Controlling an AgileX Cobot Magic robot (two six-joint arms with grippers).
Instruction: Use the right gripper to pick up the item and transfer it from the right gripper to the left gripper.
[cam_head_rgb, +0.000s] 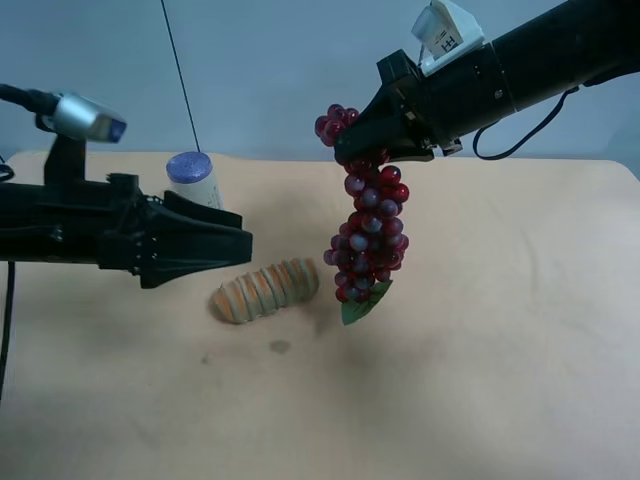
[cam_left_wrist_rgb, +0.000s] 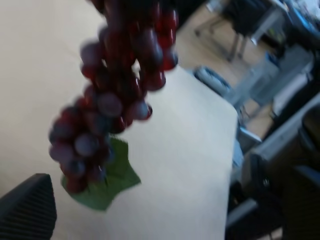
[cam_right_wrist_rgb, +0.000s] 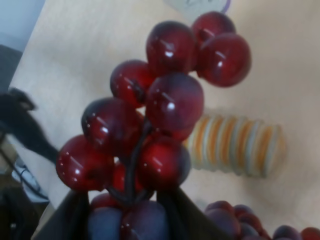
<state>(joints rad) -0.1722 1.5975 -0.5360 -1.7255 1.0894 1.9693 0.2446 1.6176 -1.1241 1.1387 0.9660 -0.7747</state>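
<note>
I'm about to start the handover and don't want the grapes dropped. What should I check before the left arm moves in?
1. Right gripper shut on the grapes: ok, clamped near the bunch's top, with a few berries above the fingers.
2. Bunch off the table: ok, it hangs free, leaf lowest.
3. Left gripper open: ok, one finger sits far out to the side in the left wrist view.
4. Left gripper apart from the bunch: ok, there is a gap between them.
5. Path free: probably ok, the ribbed loaf lies on the table below the gap.
6. Grip firmness: cannot tell.
</note>
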